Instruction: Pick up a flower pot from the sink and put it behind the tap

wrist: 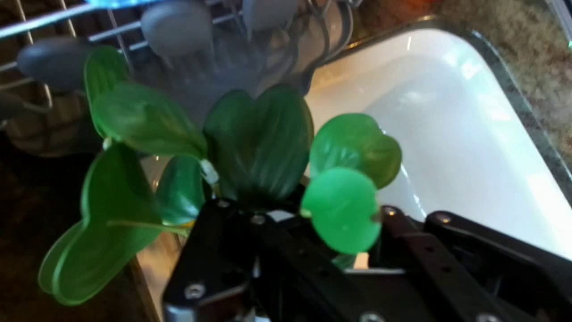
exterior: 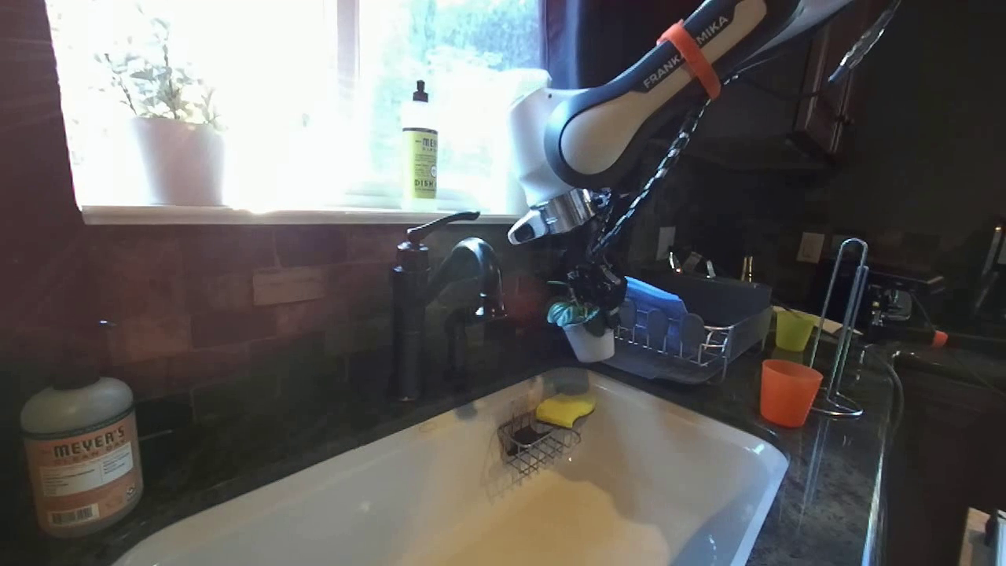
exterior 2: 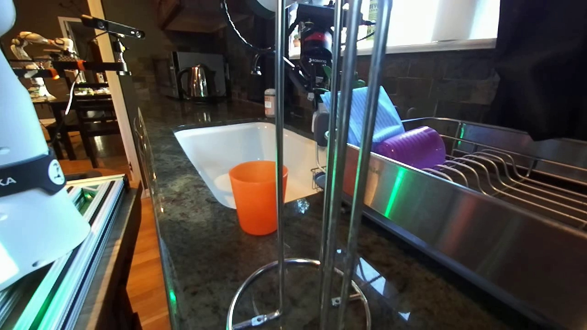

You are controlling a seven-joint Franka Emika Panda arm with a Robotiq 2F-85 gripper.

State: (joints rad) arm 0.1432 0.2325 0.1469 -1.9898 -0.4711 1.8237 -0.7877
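Beside the dish rack (exterior: pixel 743 314), near a corner of the sink (exterior: pixel 676 440), the hand (wrist: pixel 327 213) grips the flower pot (exterior: pixel 589 342), slightly tilted and apart from the tap (exterior: pixel 409 314); green leaves (wrist: pixel 259 143) spread around the fingers (wrist: pixel 420 245) in the wrist view; a yellow sponge (exterior: pixel 566 409) lies at the wire caddy (exterior: pixel 542 450); an orange cup (exterior 2: pixel 257 201) stands on the bench (exterior: pixel 821 487).

Flower pot (exterior 2: pixel 359 83) mostly hidden in an exterior view; sink (wrist: pixel 464 147) cut off, gripper (wrist: pixel 319 214) partly leaf-covered, in wrist view
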